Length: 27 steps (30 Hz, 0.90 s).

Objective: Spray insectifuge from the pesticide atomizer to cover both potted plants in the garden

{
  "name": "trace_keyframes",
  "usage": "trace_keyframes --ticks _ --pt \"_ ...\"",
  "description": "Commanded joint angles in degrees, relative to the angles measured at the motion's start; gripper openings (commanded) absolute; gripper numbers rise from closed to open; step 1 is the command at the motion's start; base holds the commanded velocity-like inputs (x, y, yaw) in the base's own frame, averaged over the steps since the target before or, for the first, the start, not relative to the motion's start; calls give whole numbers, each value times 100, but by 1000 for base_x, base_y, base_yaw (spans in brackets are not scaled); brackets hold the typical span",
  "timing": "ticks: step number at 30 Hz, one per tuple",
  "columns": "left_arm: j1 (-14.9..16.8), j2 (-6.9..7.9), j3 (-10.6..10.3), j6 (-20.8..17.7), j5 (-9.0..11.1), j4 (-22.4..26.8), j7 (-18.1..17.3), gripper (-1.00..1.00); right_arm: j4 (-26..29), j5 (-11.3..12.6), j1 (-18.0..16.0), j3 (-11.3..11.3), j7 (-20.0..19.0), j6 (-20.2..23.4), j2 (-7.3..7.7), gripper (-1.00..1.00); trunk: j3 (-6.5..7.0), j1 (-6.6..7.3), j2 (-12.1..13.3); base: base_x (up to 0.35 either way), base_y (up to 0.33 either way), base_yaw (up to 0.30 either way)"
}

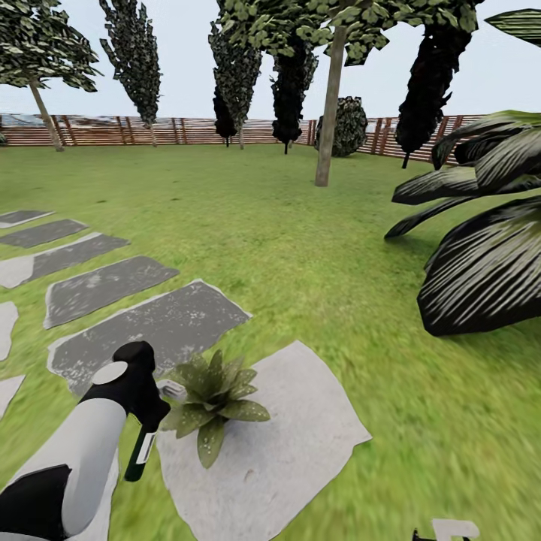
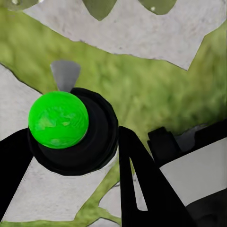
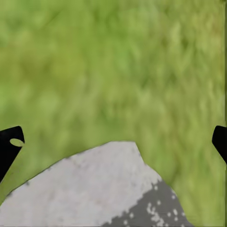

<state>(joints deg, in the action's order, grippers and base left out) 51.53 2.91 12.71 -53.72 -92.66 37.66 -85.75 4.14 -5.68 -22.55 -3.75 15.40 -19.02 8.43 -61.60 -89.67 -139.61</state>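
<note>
My left gripper (image 1: 147,418) is shut on the pesticide atomizer (image 1: 140,453), a slim dark bottle with a white label hanging below the fingers. In the left wrist view the atomizer (image 2: 71,137) is a black round body with a bright green cap and a grey nozzle, between my black fingers (image 2: 142,184). Just to its right a potted plant (image 1: 214,398) stands on a pale stone slab (image 1: 285,451). Whitish insectifuge specks (image 2: 152,8) dot its leaf tips. The second potted plant is out of view. My right gripper (image 3: 113,142) is open over grass and a stone edge.
Grey stepping stones (image 1: 143,323) run off to the left across the lawn. A big dark white-striped bush (image 1: 488,248) fills the right side. A tree trunk (image 1: 329,105) and the brown slatted fence (image 1: 188,129) stand far behind.
</note>
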Motion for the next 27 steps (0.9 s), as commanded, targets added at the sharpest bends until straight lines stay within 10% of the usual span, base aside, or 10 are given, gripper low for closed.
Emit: trace_keyframes --ticks 1,13,27 --pt "4 1 19 -60 -55 4 -56 -100 -8 -62 -4 -38 15 -15 13 100 -5 -2 -2 311 -163 0" --pt "-3 23 12 -60 -59 4 -56 -100 -2 -57 -4 -37 11 -14 15 100 -5 -2 -2 255 -226 6" --pt "-3 39 12 -60 -60 4 -56 -100 -1 -56 -4 -36 16 -16 -8 100 -5 -2 -2 52 -108 259"
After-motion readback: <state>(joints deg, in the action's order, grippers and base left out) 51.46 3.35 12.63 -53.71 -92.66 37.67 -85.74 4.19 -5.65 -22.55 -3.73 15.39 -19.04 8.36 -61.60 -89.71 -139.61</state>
